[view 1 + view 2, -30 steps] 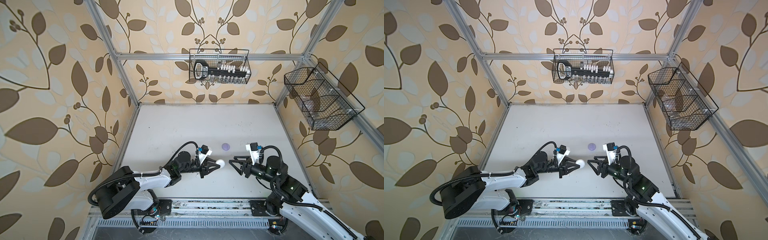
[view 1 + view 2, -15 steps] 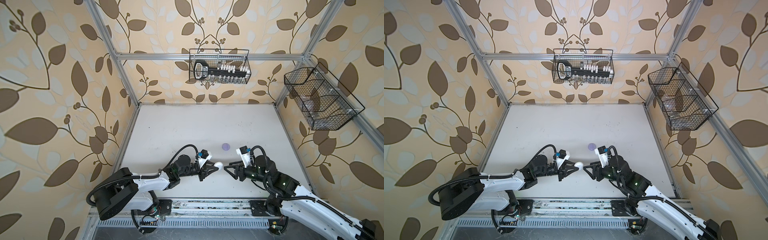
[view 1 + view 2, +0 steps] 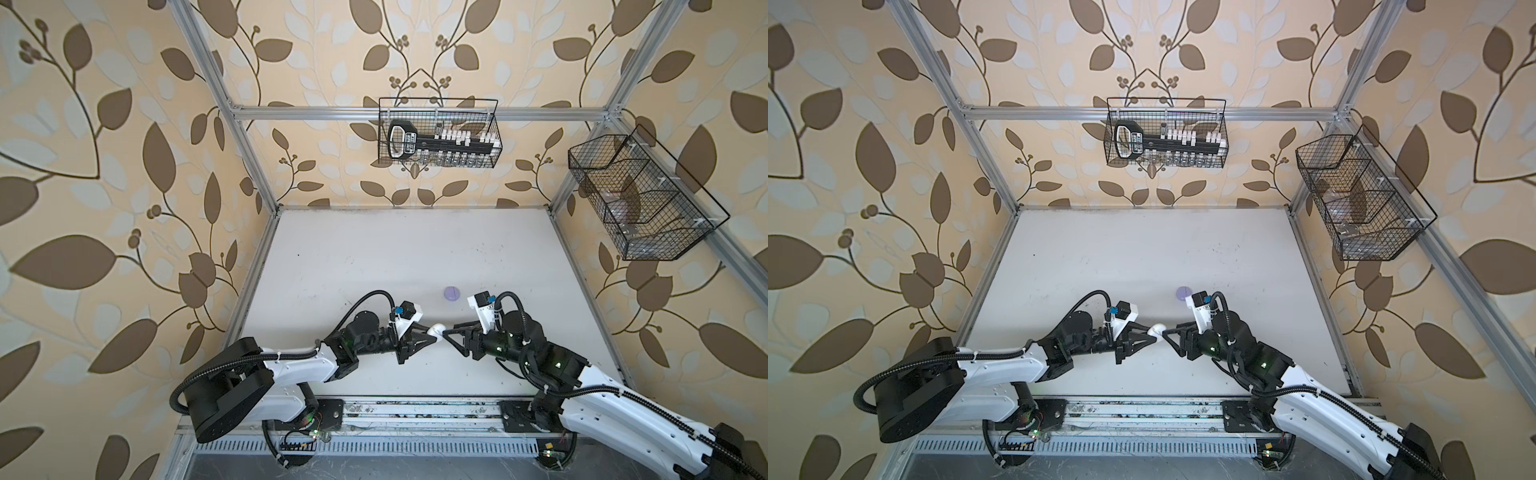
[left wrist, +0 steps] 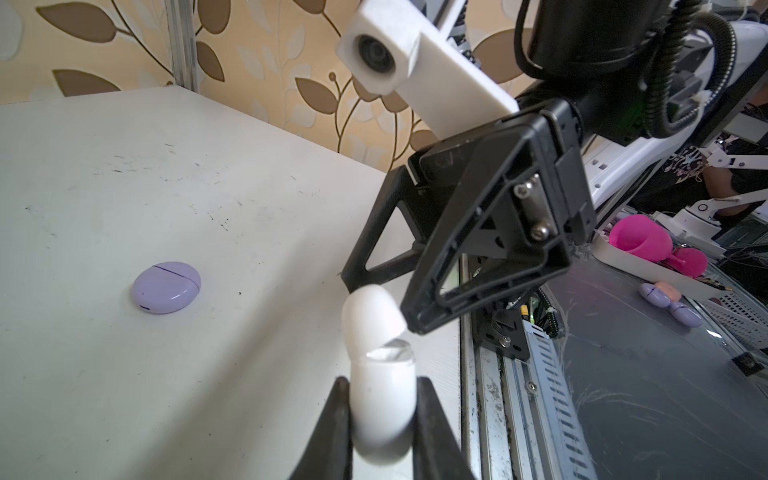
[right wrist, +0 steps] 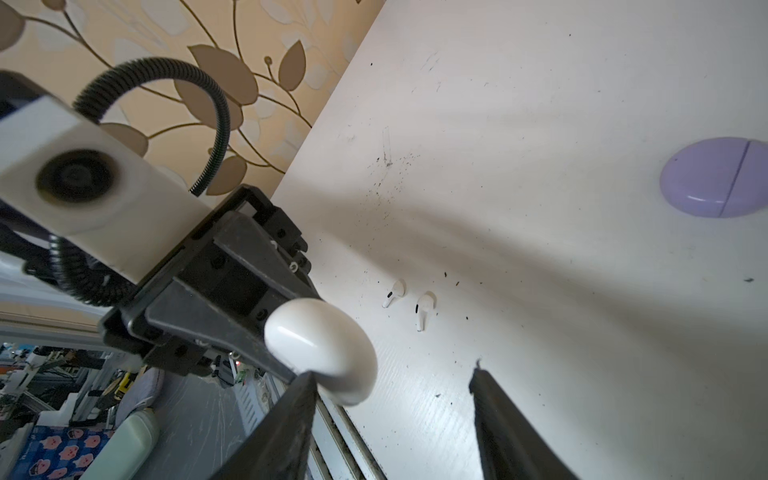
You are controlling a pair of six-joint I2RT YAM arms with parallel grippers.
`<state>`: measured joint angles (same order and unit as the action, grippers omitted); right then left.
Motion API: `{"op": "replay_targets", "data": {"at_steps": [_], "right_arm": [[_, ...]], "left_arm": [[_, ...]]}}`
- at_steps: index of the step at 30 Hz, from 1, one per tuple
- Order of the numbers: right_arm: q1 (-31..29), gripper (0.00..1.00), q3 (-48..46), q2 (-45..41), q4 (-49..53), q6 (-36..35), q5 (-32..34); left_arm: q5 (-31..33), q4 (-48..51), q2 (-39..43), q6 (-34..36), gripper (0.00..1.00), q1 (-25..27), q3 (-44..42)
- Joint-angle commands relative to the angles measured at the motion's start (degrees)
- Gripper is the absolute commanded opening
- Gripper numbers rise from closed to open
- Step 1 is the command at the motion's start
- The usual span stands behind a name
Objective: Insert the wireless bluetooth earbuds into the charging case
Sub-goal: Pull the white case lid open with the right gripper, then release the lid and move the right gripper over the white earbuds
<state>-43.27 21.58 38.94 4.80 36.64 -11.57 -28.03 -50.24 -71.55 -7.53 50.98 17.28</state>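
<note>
Nothing is seated yet — the two white earbuds (image 5: pixel 392 293) lie together on the table (image 5: pixel 540 124), and the lilac case (image 5: pixel 715 183) sits shut. The left gripper (image 4: pixel 382 386) clamps the white charging case (image 4: pixel 382 407), lid ajar. The right gripper (image 5: pixel 392 370), jaws half spread and empty, has one fingertip against that lid — earbuds well clear of both.

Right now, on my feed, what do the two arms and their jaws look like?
The left arm and right arm have white shells and black joints. A ribbed black cable loops over each wrist, beside a white camera block. The jaws are black triangular open frames tapering to narrow tips.
</note>
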Motion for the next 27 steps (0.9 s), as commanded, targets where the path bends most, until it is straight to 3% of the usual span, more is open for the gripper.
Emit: {"op": "replay_targets", "data": {"at_steps": [1,10,15,18,27], "right_arm": [[1.6,0.6,-1.3,1.4,-4.1,1.2,-2.3],[2.7,0.6,1.3,4.8,-0.9,0.0,-0.1],[3.1,0.59,3.5,0.5,6.6,-0.6,4.2],[2.9,0.57,4.8,2.4,10.6,0.8,6.4],[-10.4,0.53,10.4,16.1,12.1,5.9,17.9]], "left_arm": [[-3.5,-2.5,1.5,1.2,0.0,0.6,0.1],[-2.6,-1.7,2.6,1.6,0.0,0.5,-0.1],[3.1,-0.6,4.3,2.5,0.0,0.5,-1.1],[8.2,-0.3,5.6,2.9,0.0,0.4,-2.0],[22.4,1.0,12.7,3.9,0.0,-0.5,-5.3]]}}
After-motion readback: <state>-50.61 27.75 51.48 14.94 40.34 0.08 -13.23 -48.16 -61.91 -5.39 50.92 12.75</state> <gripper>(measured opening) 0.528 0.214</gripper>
